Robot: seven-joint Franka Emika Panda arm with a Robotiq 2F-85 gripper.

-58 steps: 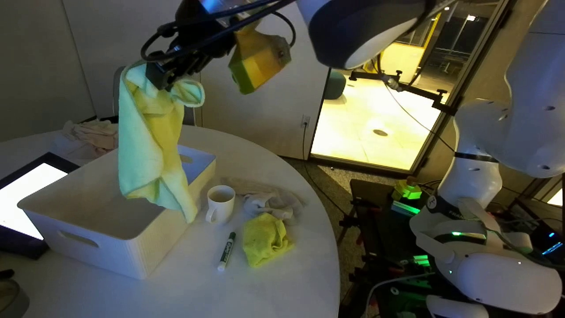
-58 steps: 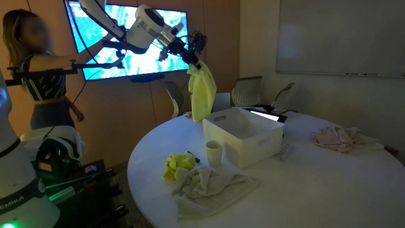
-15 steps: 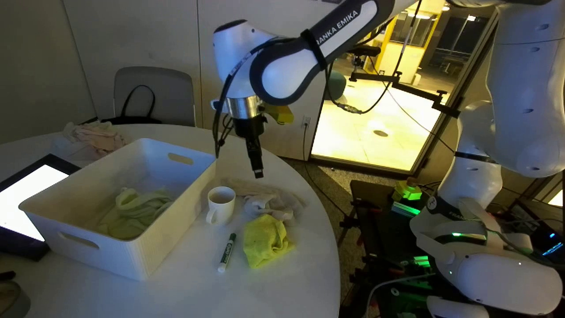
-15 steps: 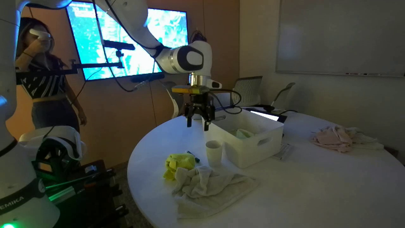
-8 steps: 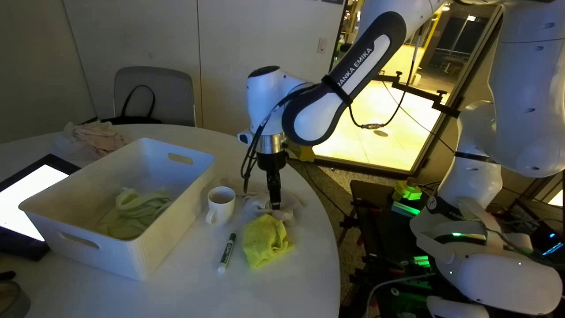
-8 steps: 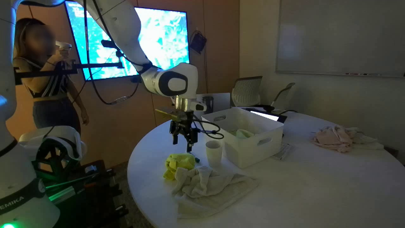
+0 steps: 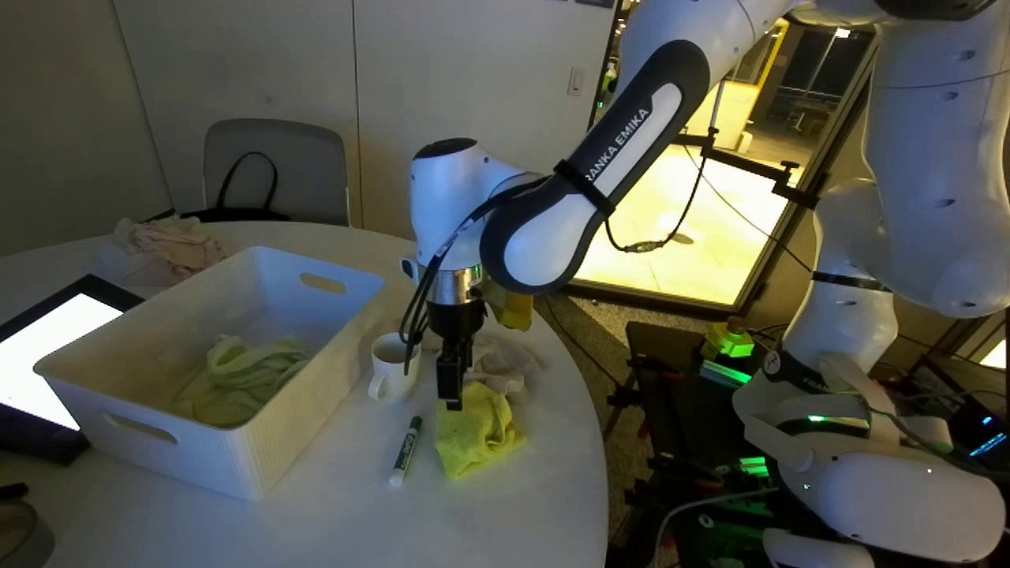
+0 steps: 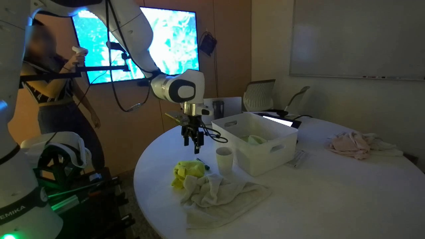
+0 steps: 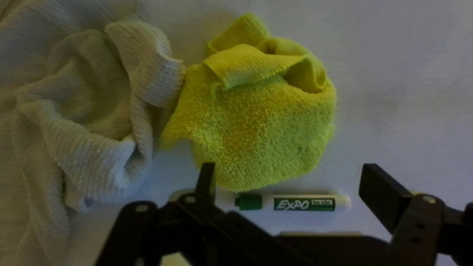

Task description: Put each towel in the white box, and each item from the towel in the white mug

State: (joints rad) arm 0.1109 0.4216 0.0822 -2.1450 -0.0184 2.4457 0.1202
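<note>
One towel [image 7: 245,379], pale yellow-green, lies crumpled inside the white box [image 7: 173,454]. A brighter yellow-green towel [image 9: 258,122] sits bunched on the table, also seen as a yellow towel [image 8: 191,168] in an exterior view. Beside it lies a green-and-white marker [image 9: 303,203], its label facing up. The white mug [image 7: 390,379] stands upright between box and yellow towel; no contents show. My gripper [image 9: 288,179] hangs above the table with its jaws wide apart and nothing held. In the wrist view the marker appears between its fingers, lower down on the table.
A grey-white cloth [image 9: 99,159] touches the yellow towel. Pinkish cloths [image 8: 352,146] lie farther off on the round table. A lit tablet [image 7: 55,355] rests against the box's far side. A person [image 8: 63,99] stands beyond the arm.
My gripper has let go of the pale towel, which now lies in the box. It then came across and down near the yellow towel, lately shifting towards the marker.
</note>
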